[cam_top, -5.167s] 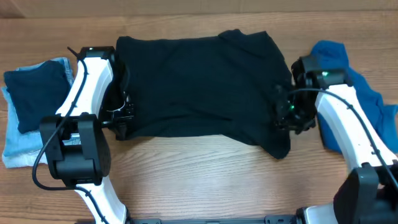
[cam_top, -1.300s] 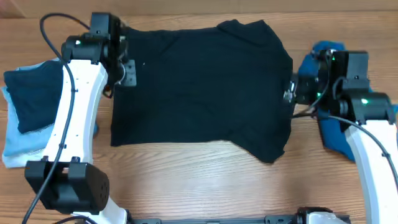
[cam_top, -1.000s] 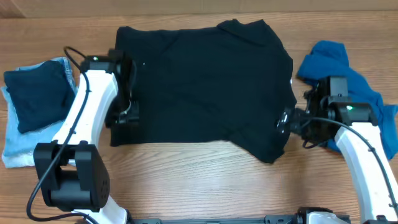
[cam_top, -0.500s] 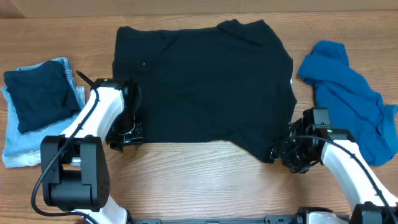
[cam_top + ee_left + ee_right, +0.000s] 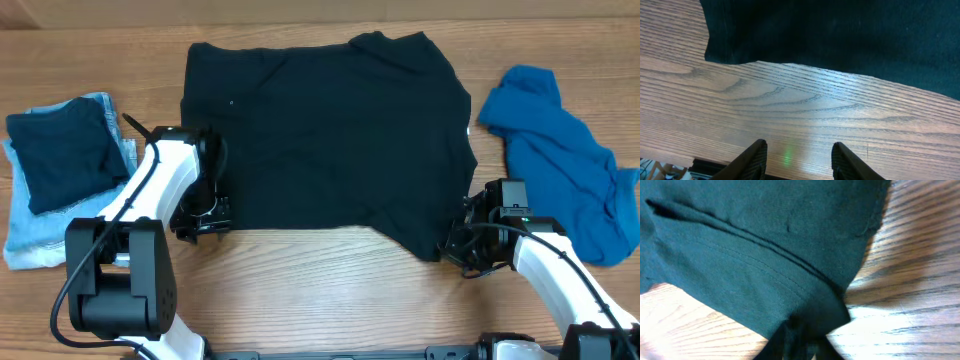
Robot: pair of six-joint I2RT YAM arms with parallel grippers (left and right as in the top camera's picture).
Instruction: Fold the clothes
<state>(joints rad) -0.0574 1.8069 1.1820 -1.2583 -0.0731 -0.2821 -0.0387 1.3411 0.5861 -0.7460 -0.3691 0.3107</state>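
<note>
The black shirt (image 5: 320, 130) lies spread flat across the middle of the tabletop (image 5: 320, 300), its top edge close to the far edge. Its near hem runs straight from the near-left corner to past the middle. From there it dips toward the near edge, ending in a flap at the near-right corner.

The right gripper (image 5: 455, 245) sits at that flap. In the right wrist view the cloth, with its double line of hem stitching, is drawn to a point and gathered between the dark fingers at the bottom of the picture. The jaws are still closing on the shirt's corner, with bare wood showing beside it.

The left gripper (image 5: 203, 215) is at the shirt's near-left corner. In the left wrist view its two fingers (image 5: 757, 155) stand apart over bare wood with nothing between them. The shirt's edge lies just beyond the fingertips, not touching them.

The teal-blue garment (image 5: 555, 165) lies crumpled by the right edge of the tabletop, apart from the black shirt, with a strip of wood between them.

By the left edge, light-blue denim jeans (image 5: 25, 235) lie folded, with a folded navy garment (image 5: 65, 155) on top of them. The white left arm (image 5: 150, 190) reaches between this pile and the shirt. The white right arm (image 5: 560, 280) comes in from the near-right corner, passing beside the teal-blue garment.
</note>
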